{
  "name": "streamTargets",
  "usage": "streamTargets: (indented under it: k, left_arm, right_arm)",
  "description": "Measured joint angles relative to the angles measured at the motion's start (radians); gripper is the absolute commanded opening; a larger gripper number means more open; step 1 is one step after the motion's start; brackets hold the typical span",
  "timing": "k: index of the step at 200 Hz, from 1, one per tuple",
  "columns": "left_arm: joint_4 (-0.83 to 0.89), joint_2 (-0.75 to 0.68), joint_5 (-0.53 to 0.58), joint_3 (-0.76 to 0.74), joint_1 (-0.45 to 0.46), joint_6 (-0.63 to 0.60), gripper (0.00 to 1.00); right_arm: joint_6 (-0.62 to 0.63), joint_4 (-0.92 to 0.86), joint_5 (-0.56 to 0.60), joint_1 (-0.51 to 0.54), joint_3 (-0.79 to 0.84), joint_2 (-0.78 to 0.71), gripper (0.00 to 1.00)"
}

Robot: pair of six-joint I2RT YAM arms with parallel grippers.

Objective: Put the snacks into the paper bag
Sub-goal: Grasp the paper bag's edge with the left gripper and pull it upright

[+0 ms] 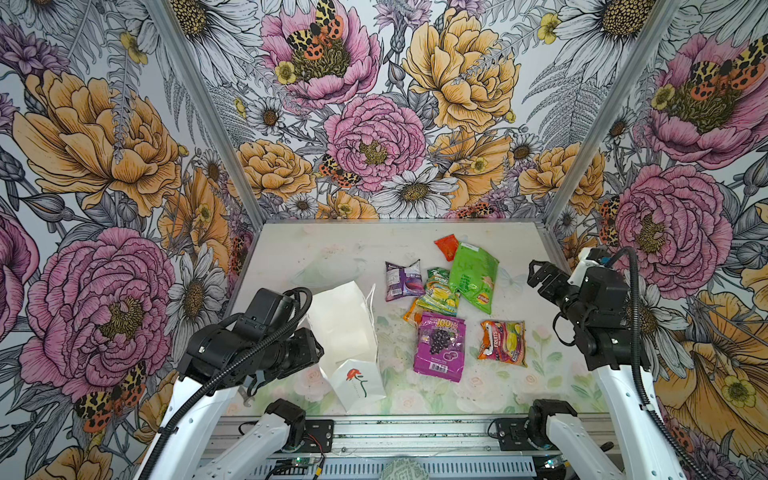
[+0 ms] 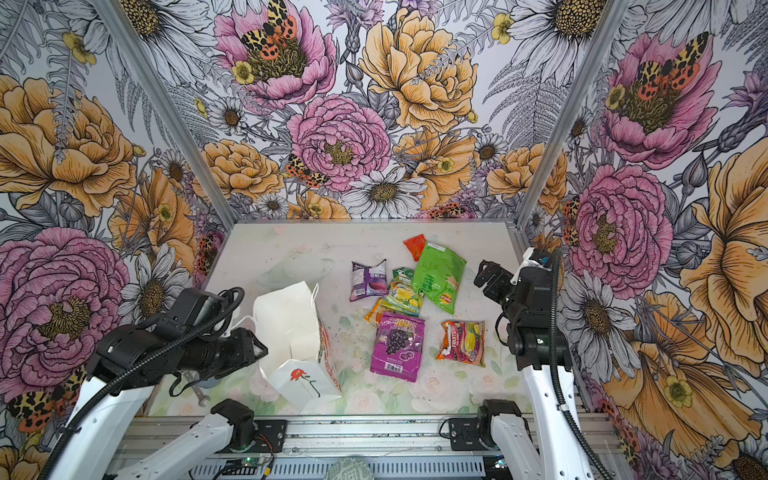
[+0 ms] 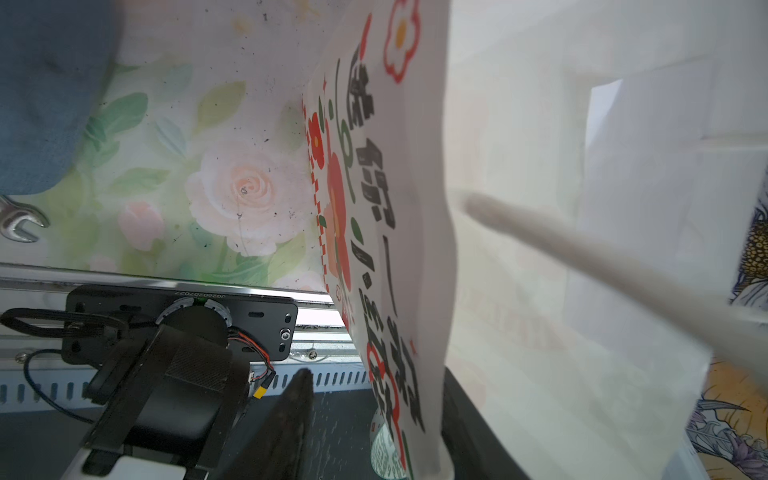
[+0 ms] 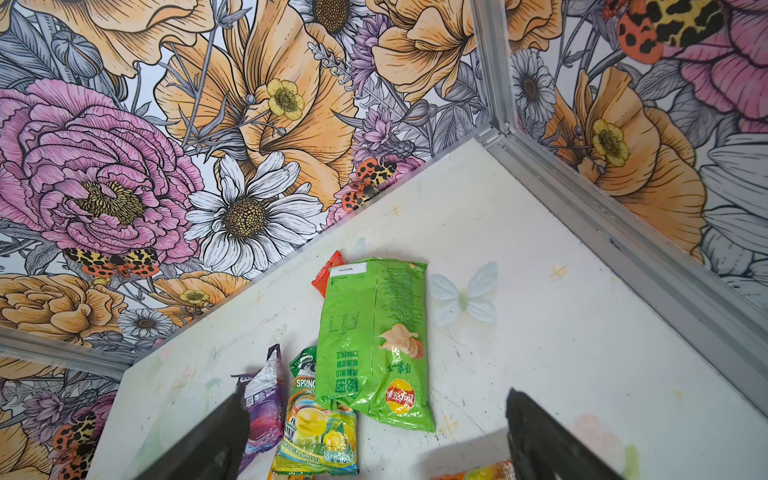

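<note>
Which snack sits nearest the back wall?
The small red packet, touching the far corner of the green chip bag. Every other snack lies closer to the front edge.

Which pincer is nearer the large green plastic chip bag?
Right. The right pincer hovers open just beside the large green plastic chip bag; the left pincer is far off, at the white paper bag.

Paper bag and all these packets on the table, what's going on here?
Two robot arms are set to fill the paper bag. The left gripper straddles one wall at the bag's mouth; whether it is clamped is unclear. The right gripper hangs open to the right of the green chip bag. That bag, the purple grape pouch and the other packets lie on the table beside the bag, none held.
</note>
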State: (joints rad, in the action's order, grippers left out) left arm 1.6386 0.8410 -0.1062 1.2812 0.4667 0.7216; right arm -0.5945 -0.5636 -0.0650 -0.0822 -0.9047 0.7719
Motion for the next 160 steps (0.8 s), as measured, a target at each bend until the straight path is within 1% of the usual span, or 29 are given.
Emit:
streamTargets:
  k: [23,33,64,74,98,112,124,137,146,160]
  left_arm:
    - [-0.005,0.045,0.066,0.02,0.078,0.023,0.18]
    - [-0.005,0.061,0.093,0.033,0.099,0.038,0.15]
    - [-0.009,0.099,0.164,0.082,0.114,0.039,0.07]
    - [-0.012,0.107,0.182,0.095,0.114,0.034,0.0]
    - [-0.013,0.131,0.223,0.112,0.114,0.012,0.0]
    - [-0.024,0.149,0.265,0.114,0.114,-0.002,0.0]
    - [-0.038,0.166,0.292,0.123,0.109,-0.021,0.0]
    - [-0.057,0.19,0.327,0.158,0.093,-0.051,0.0]
    - [-0.065,0.211,0.354,0.194,0.076,-0.074,0.0]
    - [-0.087,0.255,0.402,0.265,0.047,-0.122,0.0]
  right_arm:
    - [0.0,0.0,-0.002,0.0,0.0,0.0,0.97]
    - [0.0,0.0,-0.005,0.0,0.0,0.0,0.97]
    - [0.0,0.0,-0.019,0.0,0.0,0.004,0.97]
    - [0.0,0.0,-0.023,0.0,0.0,0.008,0.97]
    - [0.0,0.0,-0.039,0.0,0.001,0.011,0.97]
    - [-0.002,0.0,-0.053,0.0,0.001,0.016,0.95]
    - [-0.011,0.0,-0.07,0.0,0.001,0.029,0.92]
    - [-0.016,-0.001,-0.074,0.014,0.001,0.048,0.92]
    - [-0.017,-0.005,-0.056,0.053,0.001,0.066,0.92]
    - [-0.006,-0.02,-0.006,0.149,-0.002,0.097,0.92]
